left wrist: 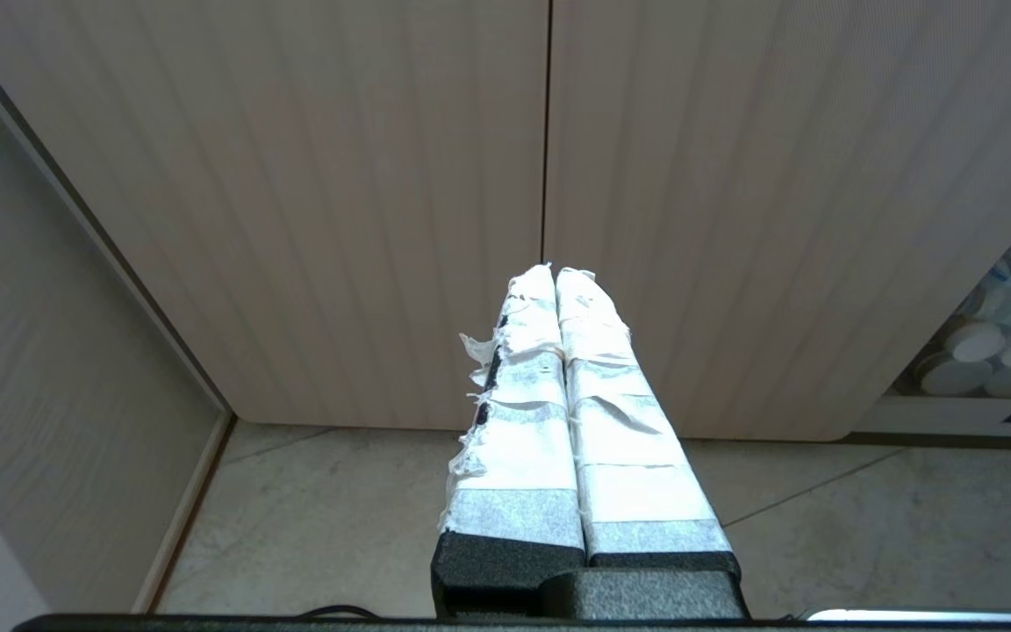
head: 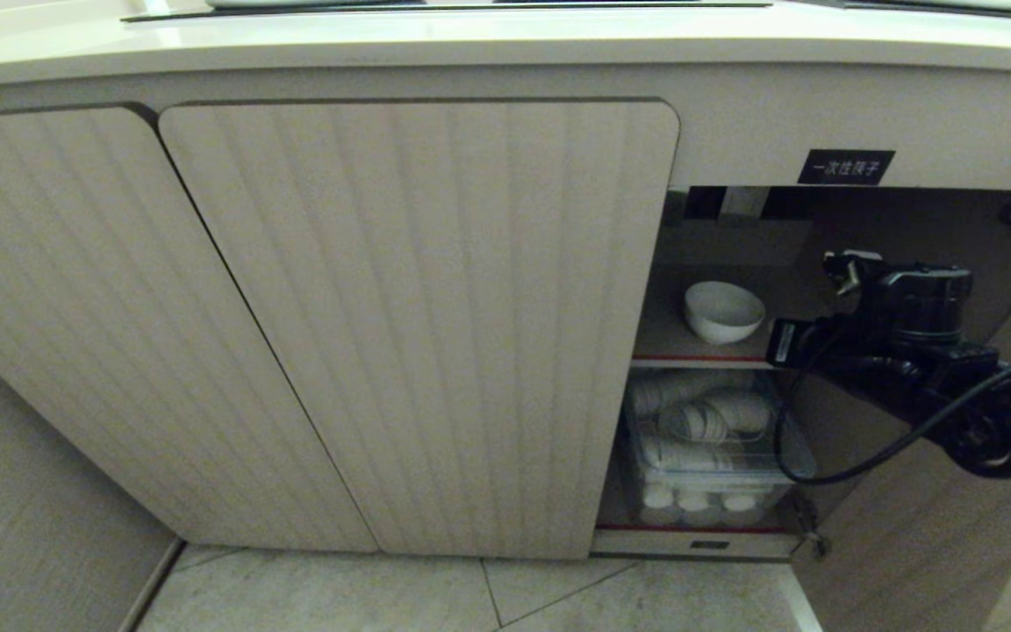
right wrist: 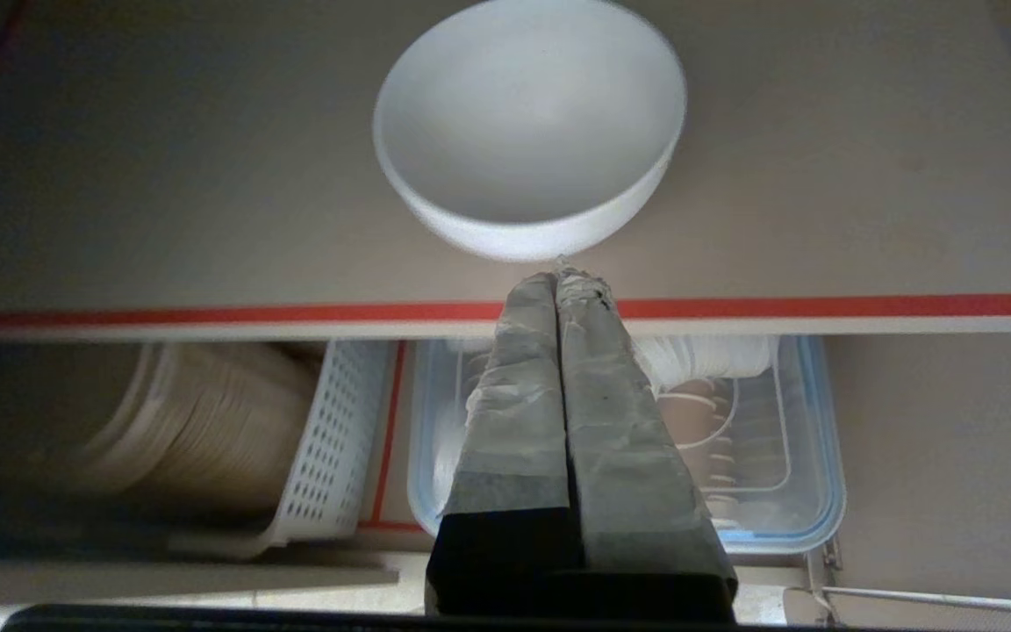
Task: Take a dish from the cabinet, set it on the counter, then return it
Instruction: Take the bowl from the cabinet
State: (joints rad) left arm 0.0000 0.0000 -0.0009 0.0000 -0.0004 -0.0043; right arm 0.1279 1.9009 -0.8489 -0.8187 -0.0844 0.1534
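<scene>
The right hand (right wrist: 558, 279), its two tape-wrapped fingers pressed flat together and gripping nothing, points into the open compartment of the beige cabinet (head: 418, 325) with vertically ribbed, round-cornered doors. In the right wrist view its tips lie just short of the small plain white round ceramic bowl (right wrist: 530, 132), at the bowl's six o'clock; whether they touch it cannot be told. The bowl stands upright on the upper, red-edged shelf (right wrist: 207, 312). In the head view the bowl (head: 723, 311) sits at about nine o'clock from the black right arm, which reaches in from the right edge.

Below the shelf, at six o'clock from the bowl, a clear plastic lidded box (head: 716, 456) holds stacked white disposable cups (head: 694, 421). Beside it stands a white perforated plastic basket (right wrist: 330, 439).

A small black label with white Chinese characters (head: 846, 167) is fixed above the opening, at about twelve o'clock from the arm. The long cream-beige bench (head: 488, 39) runs above the cabinet.

The left hand (left wrist: 554, 274), its white-taped fingers closed together on nothing, hangs in front of two shut ribbed doors above the pale tiled floor (left wrist: 339, 518).
</scene>
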